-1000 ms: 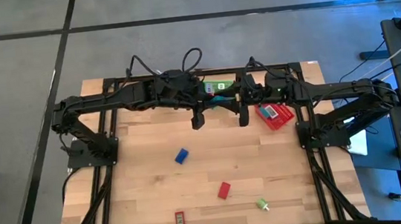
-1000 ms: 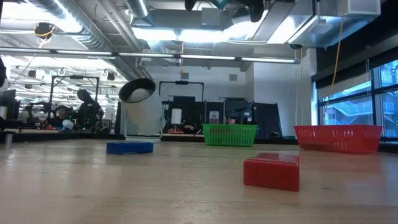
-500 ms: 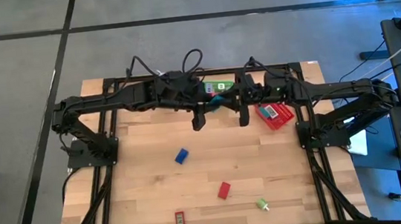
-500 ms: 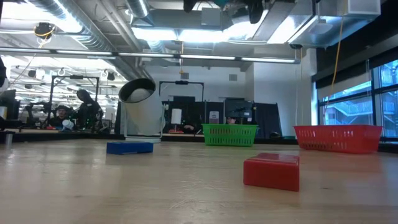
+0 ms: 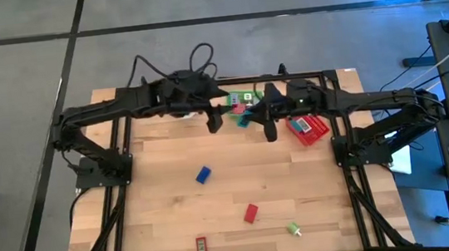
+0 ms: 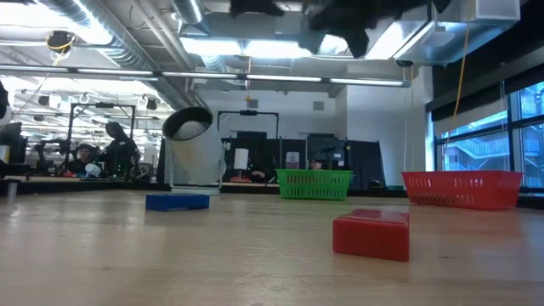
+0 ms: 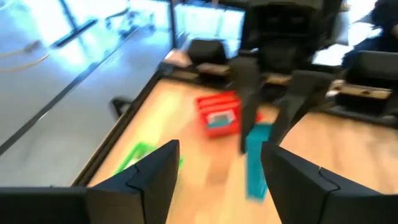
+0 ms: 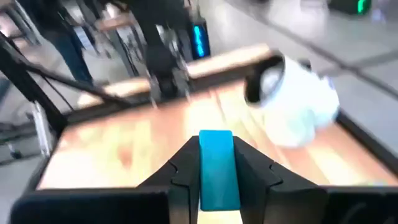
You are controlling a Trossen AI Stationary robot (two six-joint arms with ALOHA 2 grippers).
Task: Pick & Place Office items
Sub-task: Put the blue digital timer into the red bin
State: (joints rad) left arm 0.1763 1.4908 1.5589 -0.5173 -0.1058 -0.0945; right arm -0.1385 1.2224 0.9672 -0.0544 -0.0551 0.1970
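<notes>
High above the table's far middle, a long teal piece point(image 5: 243, 117) sits in my shut right gripper point(image 5: 252, 117). The right wrist view shows it between the two fingers point(image 8: 217, 168). My left gripper point(image 7: 217, 177) stands open just to its left point(image 5: 222, 114) and faces it with nothing between its fingers. From there the teal piece point(image 7: 258, 158) shows in the other arm's fingers. A blue block point(image 5: 203, 174), a red block point(image 5: 250, 213), a red packet point(image 5: 201, 246) and a small green piece point(image 5: 293, 229) lie flat on the wood. My right gripper pinches the teal piece by one end point(image 7: 255, 127) between its two fingers. The fingers come about level from the table's right side and lie along the piece, whose free end point(image 8: 217, 140) sticks out past the fingertips. The piece is lifted clear of the table.
The green mesh basket point(image 5: 246, 96) stands at the far edge under the grippers, with the red basket point(image 5: 310, 128) to its right. The white roll point(image 8: 292, 102) lies by the far edge under the left arm. Black frame rails run along both table sides.
My left gripper has drawn back from the teal piece toward the table's left and far edge. The piece has stayed in my right gripper, which has come down a little. The pieces on the table have not moved.
</notes>
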